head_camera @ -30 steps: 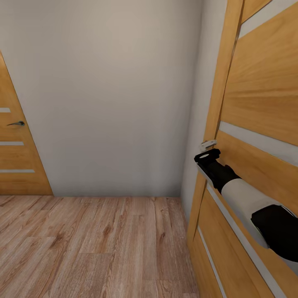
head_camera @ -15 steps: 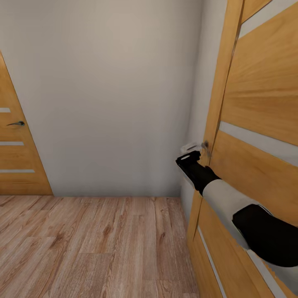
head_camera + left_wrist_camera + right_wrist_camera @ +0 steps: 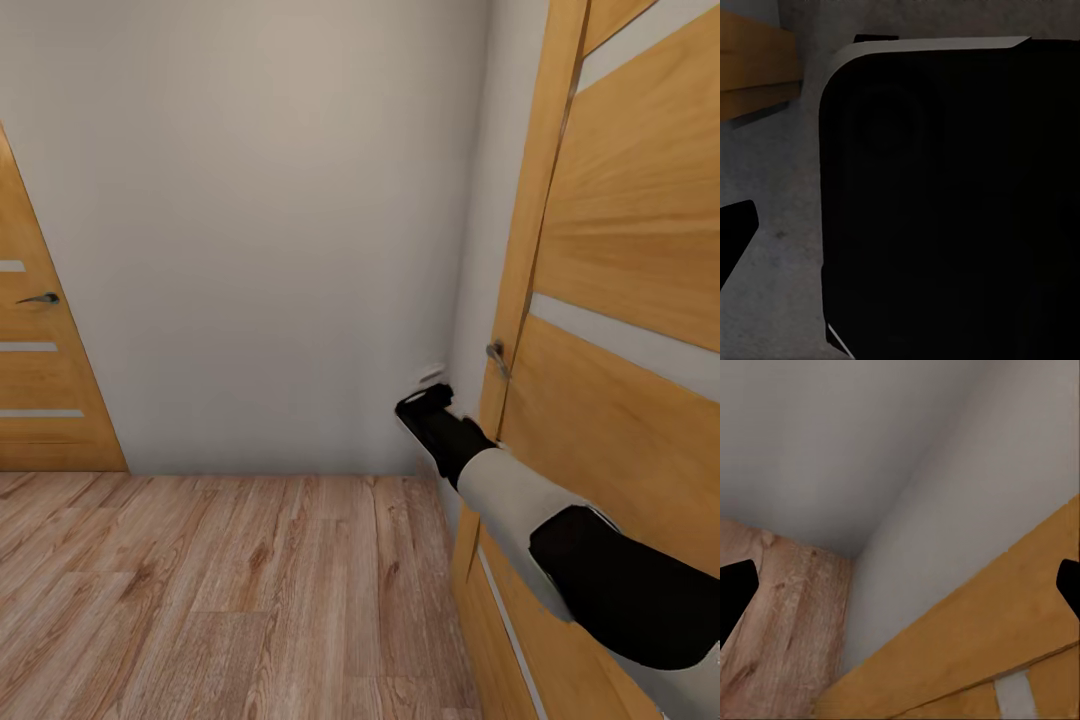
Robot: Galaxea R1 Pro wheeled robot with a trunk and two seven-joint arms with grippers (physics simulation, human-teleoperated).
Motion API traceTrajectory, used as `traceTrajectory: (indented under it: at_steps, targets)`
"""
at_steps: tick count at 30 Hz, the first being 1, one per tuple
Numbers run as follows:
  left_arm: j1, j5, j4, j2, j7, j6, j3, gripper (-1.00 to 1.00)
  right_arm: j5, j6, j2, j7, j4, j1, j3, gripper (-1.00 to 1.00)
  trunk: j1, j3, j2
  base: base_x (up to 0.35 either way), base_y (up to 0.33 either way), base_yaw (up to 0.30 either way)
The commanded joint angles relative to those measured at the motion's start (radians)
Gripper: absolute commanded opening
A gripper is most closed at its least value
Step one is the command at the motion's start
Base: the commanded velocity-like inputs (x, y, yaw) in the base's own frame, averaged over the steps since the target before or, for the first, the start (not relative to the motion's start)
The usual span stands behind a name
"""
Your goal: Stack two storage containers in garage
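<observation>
Your right gripper [image 3: 428,392] hangs just beside the door [image 3: 620,400], short of its handle [image 3: 496,357]; its fingertips [image 3: 735,592] sit wide apart, holding nothing. I cannot tell whether the left gripper is apart or together. No bins are in sight here, on the plank floor [image 3: 220,590] of this corner. Swing the arm carelessly and you risk clipping the door's edge or jamming the forearm against the panel. The wall [image 3: 270,220] closes off the space beyond the door, and a second door [image 3: 40,360] stands well apart from it.
</observation>
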Motion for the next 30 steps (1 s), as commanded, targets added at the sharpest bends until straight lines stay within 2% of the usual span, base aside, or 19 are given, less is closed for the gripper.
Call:
traceTrajectory:
  at_steps: [1, 5, 9, 13, 19, 23, 27, 30]
  targets:
    - [0.0, 0.002, 0.0, 0.0, -0.001, -0.003, 0.001, 1.0, -0.01, 0.005, 0.0, -0.004, 0.007, 0.019, 0.007, 1.0, 0.0, -0.001, -0.001, 0.0, 0.0, 0.0]
    - [0.0, 0.002, 0.0, -0.001, -0.001, -0.003, 0.001, 1.0, -0.036, 0.001, 0.0, 0.017, 0.017, 0.095, 0.007, 1.0, 0.0, -0.001, -0.001, 0.0, 0.0, 0.0]
    - [0.0, 0.002, 0.0, -0.001, -0.001, -0.003, 0.001, 1.0, -0.044, -0.007, 0.0, 0.041, 0.019, 0.164, 0.008, 1.0, 0.0, -0.001, -0.001, 0.0, 0.0, 0.0]
    - [0.0, 0.002, 0.0, -0.001, -0.001, -0.003, 0.001, 1.0, -0.045, -0.008, 0.0, 0.062, 0.019, 0.196, 0.008, 1.0, 0.0, -0.001, -0.001, 0.0, 0.0, 0.0]
    - [0.0, 0.001, 0.0, -0.001, -0.001, -0.003, 0.001, 1.0, -0.047, -0.007, 0.0, 0.112, 0.023, 0.209, 0.007, 1.0, 0.0, -0.001, -0.001, 0.0, 0.0, 0.0]
    - [0.0, 0.002, 0.0, 0.0, -0.001, -0.003, 0.001, 1.0, -0.048, -0.009, 0.0, 0.116, 0.023, 0.214, 0.007, 1.0, 0.0, -0.001, -0.001, 0.0, 0.0, 0.0]
    - [0.0, 0.002, 0.0, 0.0, -0.001, -0.003, 0.001, 1.0, -0.047, -0.017, 0.0, 0.117, 0.023, 0.253, 0.008, 1.0, 0.0, -0.001, -0.001, 0.0, 0.0, 0.0]
    - [0.0, 0.002, 0.0, 0.001, -0.001, -0.003, 0.001, 1.0, -0.046, -0.055, 0.0, 0.117, 0.022, 0.331, 0.008, 1.0, 0.0, -0.001, -0.001, 0.0, 0.0, 0.0]
